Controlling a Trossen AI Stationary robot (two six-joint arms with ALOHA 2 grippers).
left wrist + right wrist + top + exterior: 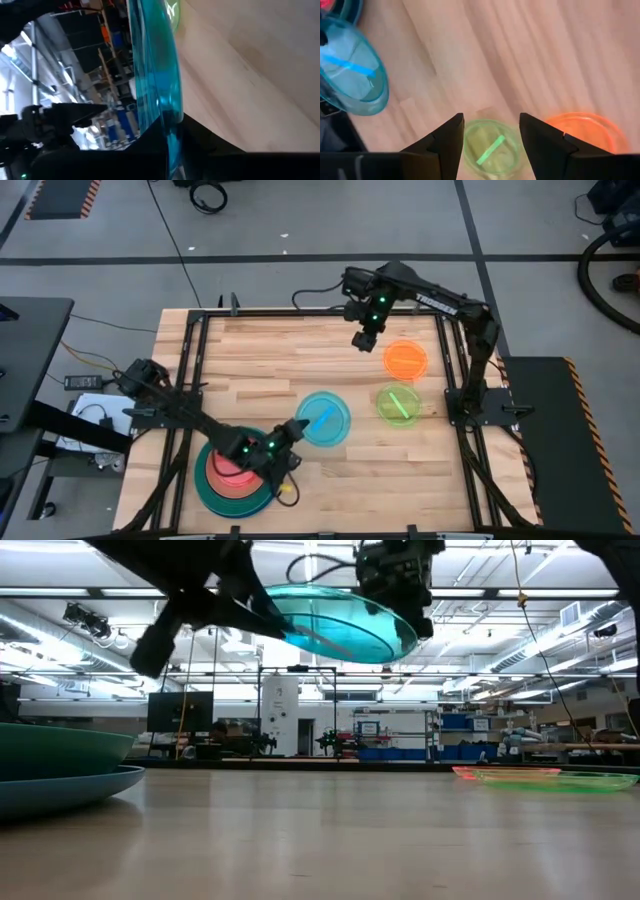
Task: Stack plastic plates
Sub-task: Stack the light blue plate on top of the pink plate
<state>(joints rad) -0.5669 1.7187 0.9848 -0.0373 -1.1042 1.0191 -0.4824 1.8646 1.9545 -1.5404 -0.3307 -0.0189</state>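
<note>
**Cyan plate held aloft over the table**

The left gripper (pixel 297 428) is clamping the rim of the cyan plate (pixel 324 418), holding it in the air beside the stack of plates (pixel 235 480) — pink on top, teal beneath. The right gripper (pixel 361 340) is hovering with fingers apart near the orange plate (pixel 405 359) and green plate (pixel 398 402) — both lying on the wooden table (pixel 260 350).

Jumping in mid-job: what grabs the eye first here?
The cyan plate hangs in the air, pinched at its rim by the left claw, beside the stack at the table's near left. The orange plate and green plate lie apart on the right, with the open right claw hovering near them.
</note>
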